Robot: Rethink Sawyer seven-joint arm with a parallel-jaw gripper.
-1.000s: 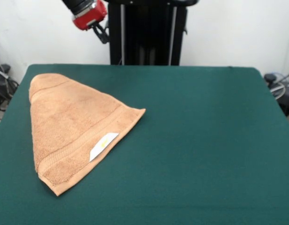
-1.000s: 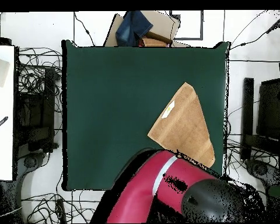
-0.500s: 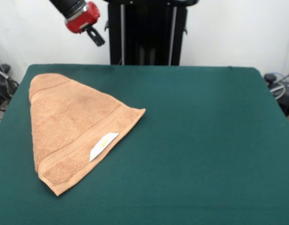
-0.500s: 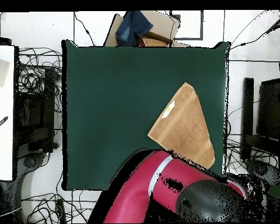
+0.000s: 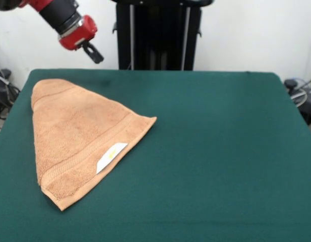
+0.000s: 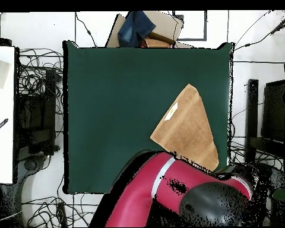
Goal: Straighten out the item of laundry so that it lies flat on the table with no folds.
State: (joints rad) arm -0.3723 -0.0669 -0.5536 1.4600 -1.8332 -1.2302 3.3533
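Fingers (image 5: 93, 53) empty, held above folded towel (image 5: 77, 133).

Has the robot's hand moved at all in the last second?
Yes. In the front view the hand has slid leftward and slightly lower, away from the black pedestal, toward the towel.

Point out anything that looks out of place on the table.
The towel is folded over into a rough triangle near one side edge of the table, its white label showing on top. Nothing else looks odd.

White wall (image 5: 246, 30) behind; tangled cables (image 6: 35, 77) on pale floor; white side table (image 6: 1, 113).
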